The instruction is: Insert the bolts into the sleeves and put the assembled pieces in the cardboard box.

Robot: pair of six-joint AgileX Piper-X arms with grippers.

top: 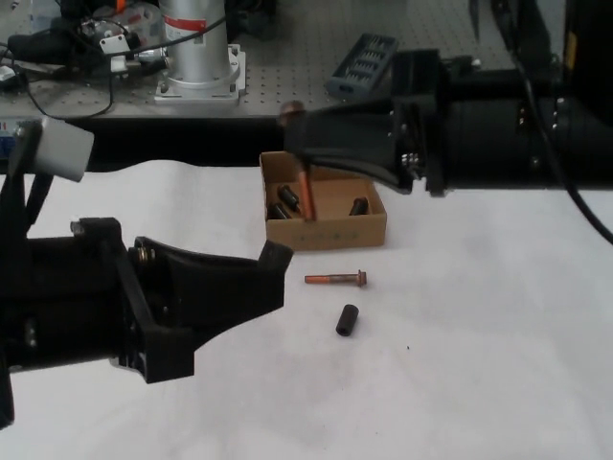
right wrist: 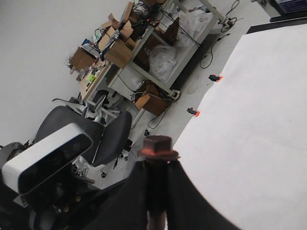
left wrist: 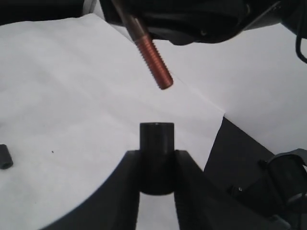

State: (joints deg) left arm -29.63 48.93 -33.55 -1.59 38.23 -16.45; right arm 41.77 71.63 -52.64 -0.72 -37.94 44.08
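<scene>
My left gripper (left wrist: 157,165) is shut on a black sleeve (left wrist: 157,139) that stands upright with its open end up. Just above it, and apart from it, hangs the threaded tip of a copper bolt (left wrist: 152,62). My right gripper (right wrist: 157,179) is shut on that bolt just below its head (right wrist: 158,147). In the high view the right gripper (top: 295,134) holds the bolt (top: 306,192) over the cardboard box (top: 326,233), and the left gripper (top: 276,257) sits near the box's front left corner. A loose bolt (top: 335,279) and a loose sleeve (top: 347,319) lie on the white cloth.
Dark pieces (top: 287,201) lie inside the box. A metal post (top: 196,48), cables and a grey case (top: 362,62) stand on the perforated bench behind the cloth. The loose sleeve (left wrist: 5,156) lies off to one side of the left gripper.
</scene>
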